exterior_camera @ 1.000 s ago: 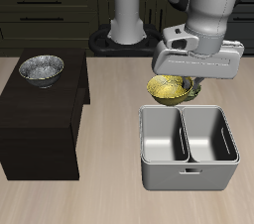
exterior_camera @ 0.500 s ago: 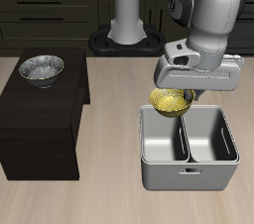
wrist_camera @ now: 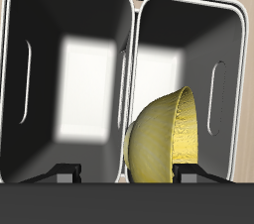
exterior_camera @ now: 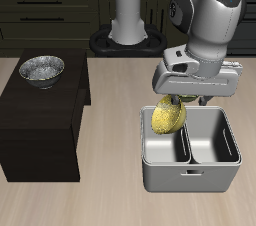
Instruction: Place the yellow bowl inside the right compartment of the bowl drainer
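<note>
My gripper (exterior_camera: 179,101) is open and has let go of the yellow bowl (exterior_camera: 168,118), which is tilted on its edge. The bowl is just above the grey bowl drainer (exterior_camera: 190,177), over the compartment (exterior_camera: 163,147) nearer the black cabinet and close to the dividing wall (exterior_camera: 186,140). In the wrist view the yellow bowl (wrist_camera: 167,139) stands edge-on over that well (wrist_camera: 179,64), partly covering the dividing wall (wrist_camera: 134,59). Both wells look empty. My fingertips show at the bottom of the wrist view.
A larger silver-grey bowl (exterior_camera: 42,69) sits on top of a black cabinet (exterior_camera: 40,120) beside the drainer. The robot's base (exterior_camera: 125,32) stands at the back, with dark drawers behind it.
The gripper has come down and toward the table's front edge with the yellow bowl. The bowl has tipped from nearly level to edge-on and is now over the drainer.
</note>
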### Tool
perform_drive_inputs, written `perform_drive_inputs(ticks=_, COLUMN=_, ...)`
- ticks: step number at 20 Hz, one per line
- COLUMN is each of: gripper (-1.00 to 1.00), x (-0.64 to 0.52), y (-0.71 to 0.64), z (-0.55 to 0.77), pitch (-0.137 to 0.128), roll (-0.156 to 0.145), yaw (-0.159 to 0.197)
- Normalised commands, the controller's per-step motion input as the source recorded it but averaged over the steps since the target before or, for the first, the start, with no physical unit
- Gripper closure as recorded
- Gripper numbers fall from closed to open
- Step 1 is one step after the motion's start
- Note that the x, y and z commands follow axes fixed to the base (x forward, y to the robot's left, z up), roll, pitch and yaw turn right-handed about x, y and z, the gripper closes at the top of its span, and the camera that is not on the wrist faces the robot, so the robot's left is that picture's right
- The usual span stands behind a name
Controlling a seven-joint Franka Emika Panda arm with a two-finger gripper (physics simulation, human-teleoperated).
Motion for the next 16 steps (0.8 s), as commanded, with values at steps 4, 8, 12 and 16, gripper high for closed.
perform_drive_inputs(ticks=4, gripper=-1.00, x=-0.06, y=-0.13, z=0.09, pitch=-0.019, roll=-0.015, yaw=0.003)
perform_drive_inputs(ticks=8, gripper=-1.00, x=-0.09, y=-0.14, z=0.18, pitch=-0.037, roll=-0.016, yaw=-0.003)
perform_drive_inputs(ticks=12, gripper=-1.00, x=-0.19, y=-0.07, z=0.29, pitch=-0.049, roll=0.009, yaw=0.014)
perform_drive_inputs(ticks=16, gripper=-1.00, x=-0.12, y=-0.05, z=0.19, pitch=-0.028, roll=-0.006, yaw=-0.015)
